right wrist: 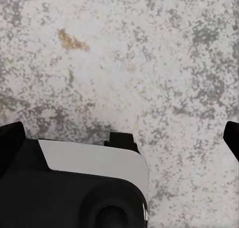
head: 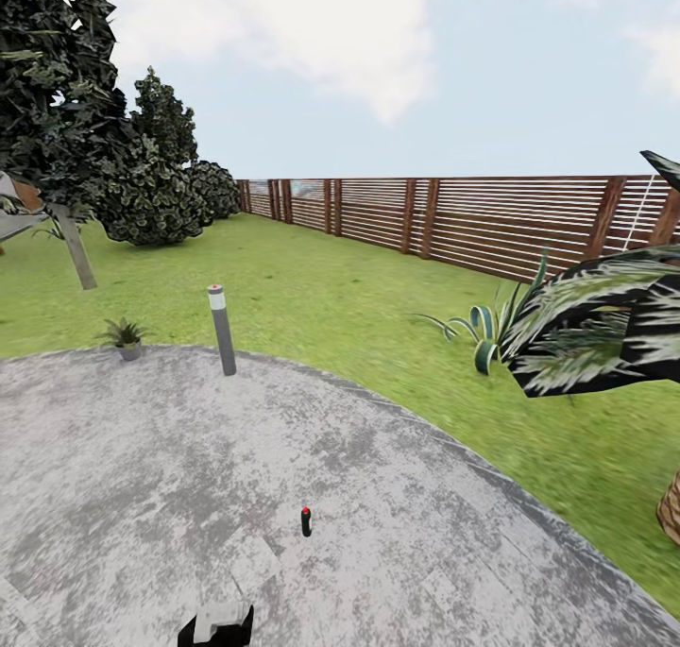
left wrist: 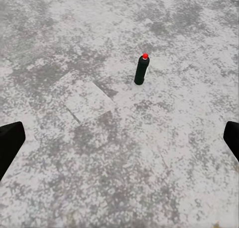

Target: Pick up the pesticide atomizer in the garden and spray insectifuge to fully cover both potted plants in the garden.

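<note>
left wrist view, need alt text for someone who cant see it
A small dark-green pesticide atomizer with a red top stands upright on a mottled grey stone patio, apart from the gripper. The left gripper is open and empty, its dark fingertips at the picture's two side edges.

The pesticide atomizer [head: 306, 521] stands on the patio [head: 142, 458], lamp post [head: 221, 329] behind

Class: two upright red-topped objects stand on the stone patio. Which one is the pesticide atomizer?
The small dark-green bottle mid-patio, nearer the camera. The other, a tall grey lamp post, stands at the patio's edge.
</note>
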You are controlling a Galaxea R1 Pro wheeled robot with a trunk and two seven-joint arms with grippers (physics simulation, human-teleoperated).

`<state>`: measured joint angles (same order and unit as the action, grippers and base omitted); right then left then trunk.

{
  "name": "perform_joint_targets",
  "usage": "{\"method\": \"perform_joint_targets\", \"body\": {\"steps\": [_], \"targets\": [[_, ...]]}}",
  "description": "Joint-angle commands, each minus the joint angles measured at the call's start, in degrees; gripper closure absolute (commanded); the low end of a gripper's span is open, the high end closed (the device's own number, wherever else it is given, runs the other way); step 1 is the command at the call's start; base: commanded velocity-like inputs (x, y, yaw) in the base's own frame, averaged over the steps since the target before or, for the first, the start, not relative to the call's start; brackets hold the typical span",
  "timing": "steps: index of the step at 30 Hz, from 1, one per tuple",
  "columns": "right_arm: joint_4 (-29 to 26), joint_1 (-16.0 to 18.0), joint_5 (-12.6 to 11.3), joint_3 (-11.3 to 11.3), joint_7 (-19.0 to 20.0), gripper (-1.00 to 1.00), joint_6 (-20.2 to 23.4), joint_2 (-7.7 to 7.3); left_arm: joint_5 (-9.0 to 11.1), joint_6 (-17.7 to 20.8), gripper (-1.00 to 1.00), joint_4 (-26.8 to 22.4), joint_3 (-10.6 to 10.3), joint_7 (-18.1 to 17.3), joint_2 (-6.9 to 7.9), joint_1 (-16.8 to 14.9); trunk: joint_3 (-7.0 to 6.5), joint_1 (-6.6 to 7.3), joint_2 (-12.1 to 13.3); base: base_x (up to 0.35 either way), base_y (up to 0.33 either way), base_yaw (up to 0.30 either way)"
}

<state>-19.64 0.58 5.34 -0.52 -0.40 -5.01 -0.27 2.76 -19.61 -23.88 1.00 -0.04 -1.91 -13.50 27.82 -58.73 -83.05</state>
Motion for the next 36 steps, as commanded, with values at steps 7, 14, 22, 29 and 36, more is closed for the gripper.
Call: {"method": "perform_joint_targets", "body": {"steps": [7, 14, 22, 29, 36], "targets": [[-0.6, 0.0, 0.8, 0.0, -0.1, -1.0, -0.1, 0.03, 0.1, -0.1, -1.0, -3.2, 0.1, 0.0, 0.0, -1.2, 0.06, 0.0, 0.0, 0.0, 0.0, 0.005], [-13.1, 0.5, 0.6, 0.0, -0.1, -1.0, 2.9, -0.08, -0.1, 2.1, -1.0, -7.6, 0.0, 0.0, -1.03, -11.4, 0.06, 0.0, 0.0, 0.0, 0.0, 0.0], [-23.8, 7.8, 0.3, 0.0, 0.2, -1.0, 26.9, -0.08, 0.0, 3.7, -1.0, -8.1, 0.0, -0.1, -1.84, -17.7, 0.06, 0.0, 0.0, 0.0, 0.0, 0.0], [-33.8, 9.1, 0.2, -0.1, 0.3, -1.0, 30.7, -0.04, -0.1, 3.6, -1.0, -8.8, -0.4, -0.2, -3.02, -18.2, 0.06, 0.0, 0.0, 0.0, 0.0, 0.0], [-38.5, 9.3, 0.2, 0.0, 0.3, -1.0, 31.2, -0.09, -0.2, 3.6, -1.0, -9.7, -3.5, -0.1, -3.46, -18.3, 0.06, 0.0, 0.0, 0.0, 0.0, 0.0]]}}
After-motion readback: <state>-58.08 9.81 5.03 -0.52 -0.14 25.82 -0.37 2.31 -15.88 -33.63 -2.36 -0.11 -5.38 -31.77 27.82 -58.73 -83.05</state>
